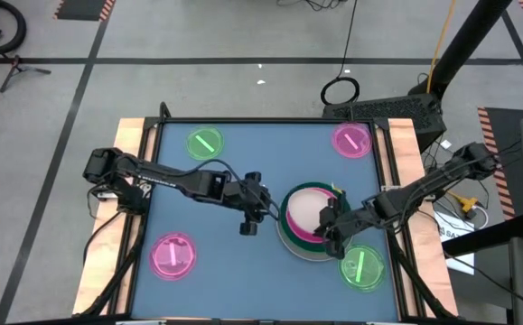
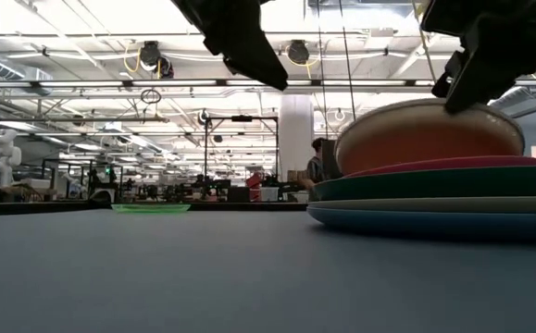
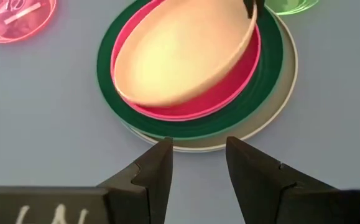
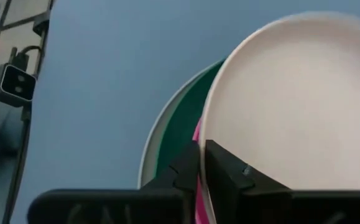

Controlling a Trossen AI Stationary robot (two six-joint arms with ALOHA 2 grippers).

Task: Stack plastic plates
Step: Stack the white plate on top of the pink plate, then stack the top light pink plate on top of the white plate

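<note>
Gripping the round cream plastic plate [image 1: 308, 208] by its rim, your right gripper [image 1: 331, 224] tilts it atop the plate stack [image 1: 290, 236]; left gripper [image 1: 249, 219], fingers apart, hovers beside that stack.

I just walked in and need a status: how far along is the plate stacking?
Done: blue, grey-white, green and pink plates are piled as a stack. In hand: the right gripper pinches the cream plate, tilted on top. Left: four small translucent plates lie scattered. The left gripper hovers open nearby.
</note>
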